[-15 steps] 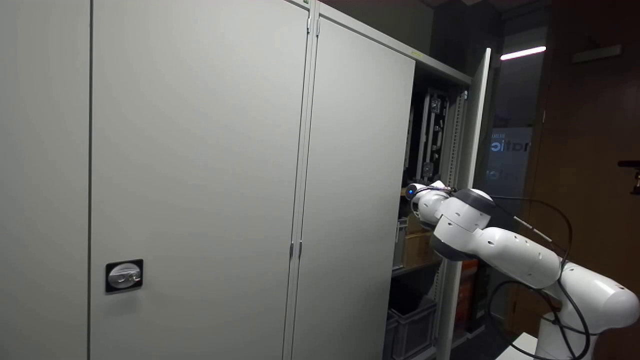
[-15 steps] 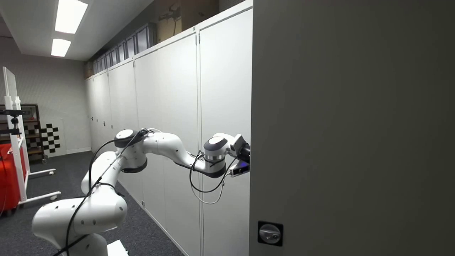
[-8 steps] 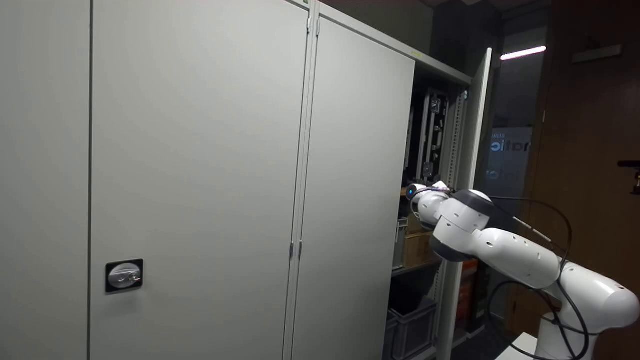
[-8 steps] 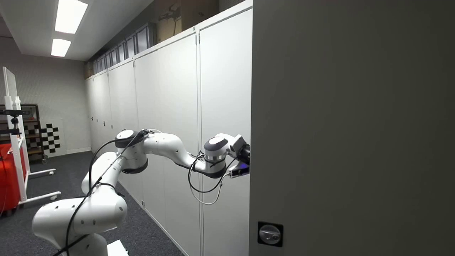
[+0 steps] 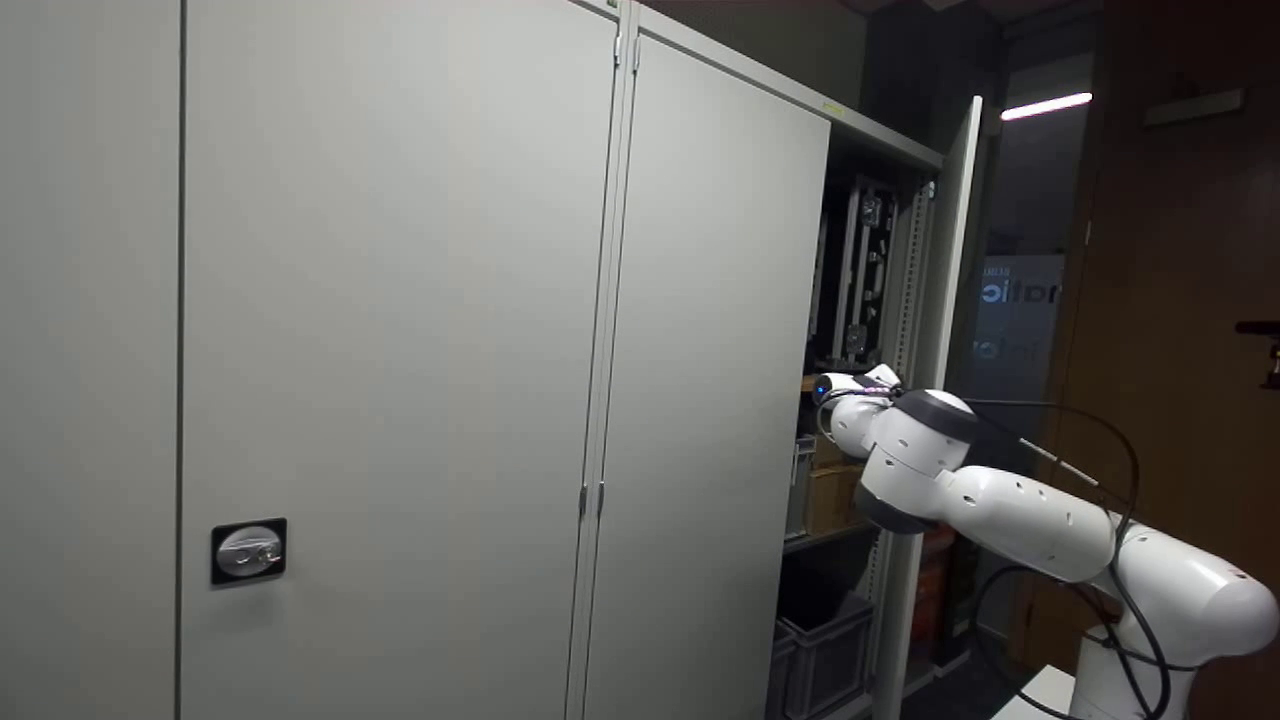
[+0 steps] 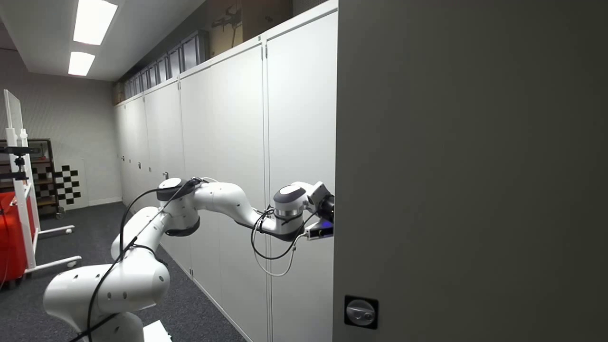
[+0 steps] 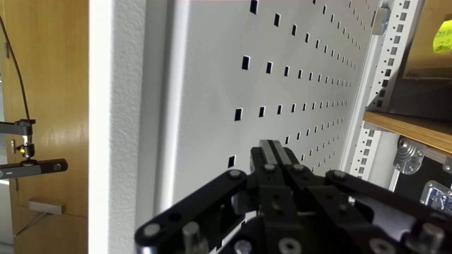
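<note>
My gripper (image 7: 272,141) is shut in the wrist view, its two fingertips nearly together with nothing between them. It points along the inner side of an open grey cabinet door (image 7: 212,88), which has rows of square holes. I cannot tell whether the fingers touch the door. The door's edge (image 5: 960,230) shows in an exterior view, beside my arm. Its dark outer face (image 6: 470,166), with a round handle (image 6: 361,312), hides the fingertips in an exterior view. The open cabinet's neighbouring door (image 5: 710,350) is closed.
Inside the cabinet are a wooden shelf (image 7: 413,129), a black case with metal corners (image 7: 411,157), cardboard boxes (image 5: 838,497) and grey crates (image 5: 830,650). A yellow note (image 7: 443,37) is on a brown surface. A camera on a stand (image 7: 33,168) is beyond the door edge.
In the last half second my arm has dropped slightly, with its elbow lower in both exterior views. Before that it was almost still. The cabinet door shows no clear movement.
</note>
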`<control>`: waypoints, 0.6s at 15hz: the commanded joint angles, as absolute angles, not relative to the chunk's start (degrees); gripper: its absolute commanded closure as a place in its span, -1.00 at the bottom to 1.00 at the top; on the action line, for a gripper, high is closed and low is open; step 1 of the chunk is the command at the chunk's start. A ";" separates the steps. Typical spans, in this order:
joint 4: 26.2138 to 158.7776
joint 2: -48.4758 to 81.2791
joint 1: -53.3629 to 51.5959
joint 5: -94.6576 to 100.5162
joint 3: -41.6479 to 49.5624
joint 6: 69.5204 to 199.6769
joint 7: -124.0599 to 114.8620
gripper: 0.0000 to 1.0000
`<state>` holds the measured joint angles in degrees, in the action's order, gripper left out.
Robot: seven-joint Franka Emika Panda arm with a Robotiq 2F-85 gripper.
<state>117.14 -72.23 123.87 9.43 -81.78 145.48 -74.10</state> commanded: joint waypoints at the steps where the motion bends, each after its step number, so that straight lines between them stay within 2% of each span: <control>1: 116.34 -74.88 125.26 8.64 -80.40 143.73 -71.85 1.00; 9: 116.89 -75.79 126.67 8.49 -80.20 143.57 -72.00 1.00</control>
<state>117.17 -73.93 125.49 9.43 -81.50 144.33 -74.09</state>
